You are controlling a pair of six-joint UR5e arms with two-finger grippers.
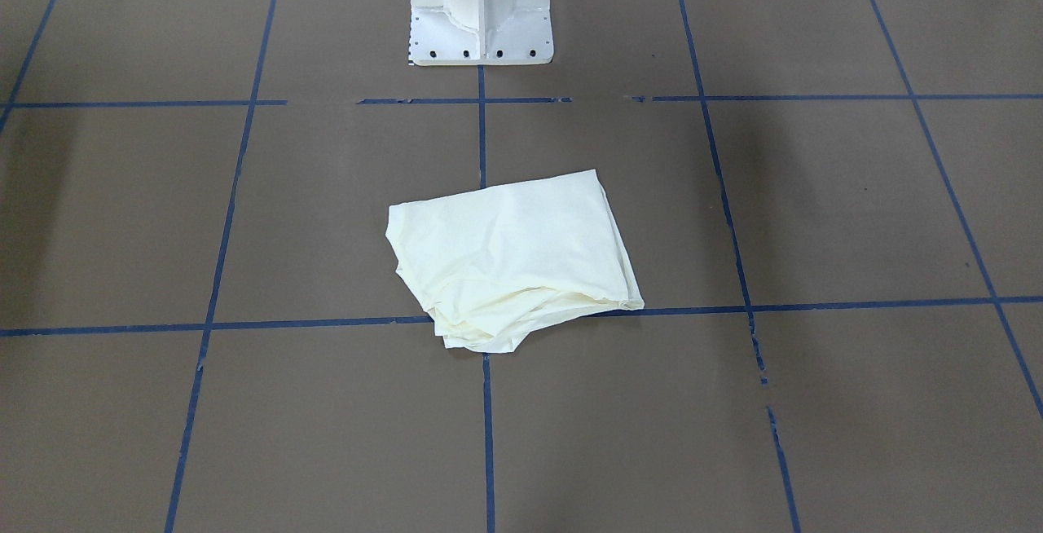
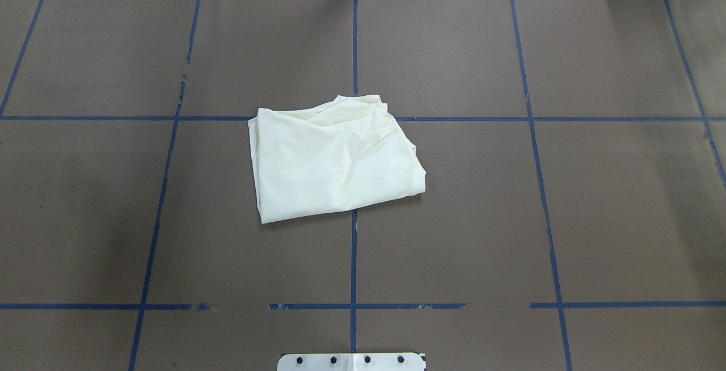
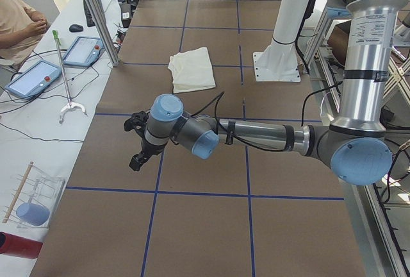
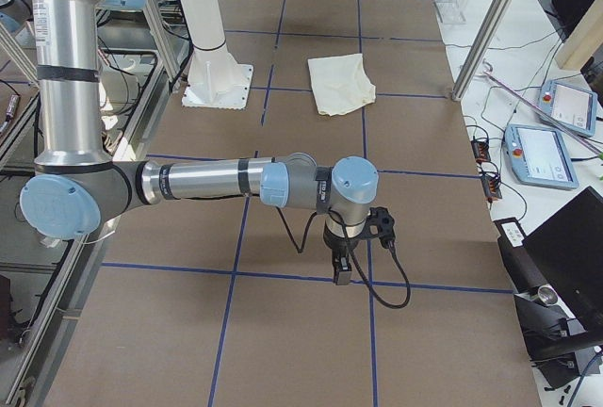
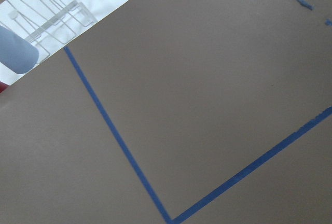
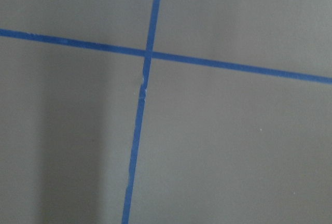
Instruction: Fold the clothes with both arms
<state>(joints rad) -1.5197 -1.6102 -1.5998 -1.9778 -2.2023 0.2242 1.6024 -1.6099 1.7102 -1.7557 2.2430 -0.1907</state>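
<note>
The clothes (image 1: 513, 256) are one cream shirt lying folded into a rough, wrinkled rectangle at the middle of the brown table (image 2: 510, 218), with no print showing. It also shows as the shirt (image 2: 334, 161), (image 3: 192, 70), (image 4: 341, 84). Neither arm touches it. My left gripper (image 3: 136, 142) hangs over bare table near the table's left end, well away from the shirt. My right gripper (image 4: 344, 261) hovers over bare table near the right end. Whether either is open or shut I cannot tell. The right wrist view shows only brown table and blue tape lines.
The white pedestal (image 1: 481, 11) stands behind the shirt on the robot's side. A person (image 3: 16, 20) sits beyond the table's far edge by two tablets (image 3: 35, 77). Metal posts (image 3: 96, 14), (image 4: 490, 30) rise at that edge. A wire rack (image 5: 52, 22) stands off the left end.
</note>
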